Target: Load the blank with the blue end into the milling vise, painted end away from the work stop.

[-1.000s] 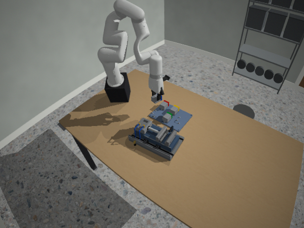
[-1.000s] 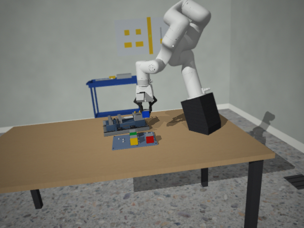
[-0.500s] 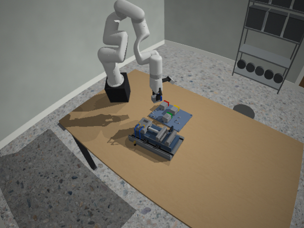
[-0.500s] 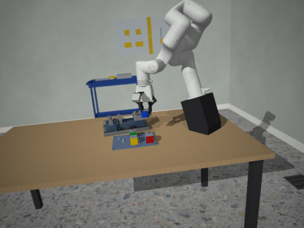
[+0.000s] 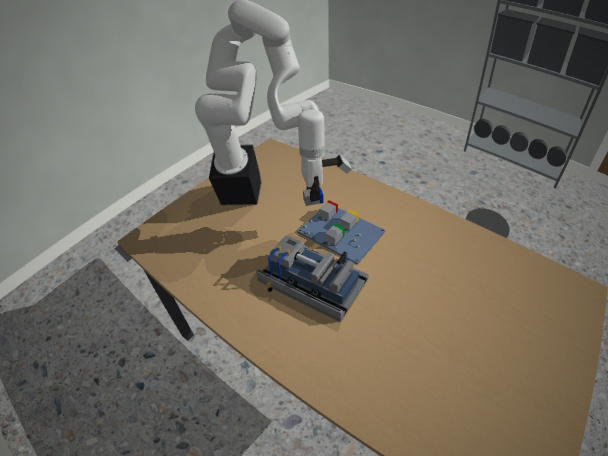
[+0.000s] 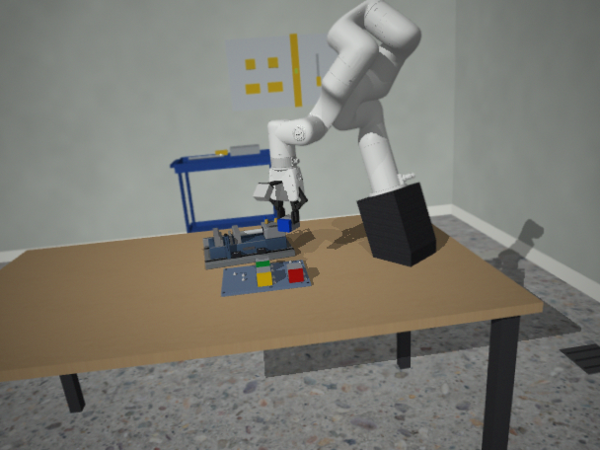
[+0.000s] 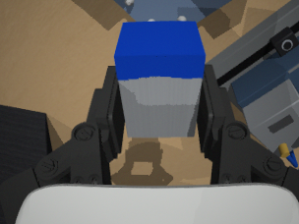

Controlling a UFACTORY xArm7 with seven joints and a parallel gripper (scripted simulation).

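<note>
My gripper (image 5: 314, 194) is shut on the grey blank with the blue end (image 7: 159, 77) and holds it in the air above the bare table, beside the infeed plate's corner. It also shows in the exterior view (image 6: 284, 225). The blue end points away from the wrist. The milling vise (image 5: 312, 271) sits on its raised plate, jaws apart, with nothing between them. The block with blue hoses (image 5: 285, 251) is at its left end. The infeed plate (image 5: 346, 233) carries the red-end blank (image 5: 328, 209), the yellow-end blank (image 5: 348, 218) and the green-end blank (image 5: 335, 233).
The arm's black base (image 5: 236, 176) stands at the table's far left edge. A blue cart (image 6: 222, 187) stands behind the table, and a dark shelf unit (image 5: 540, 85) stands in the room's corner. A round stool (image 5: 488, 221) is beside the table.
</note>
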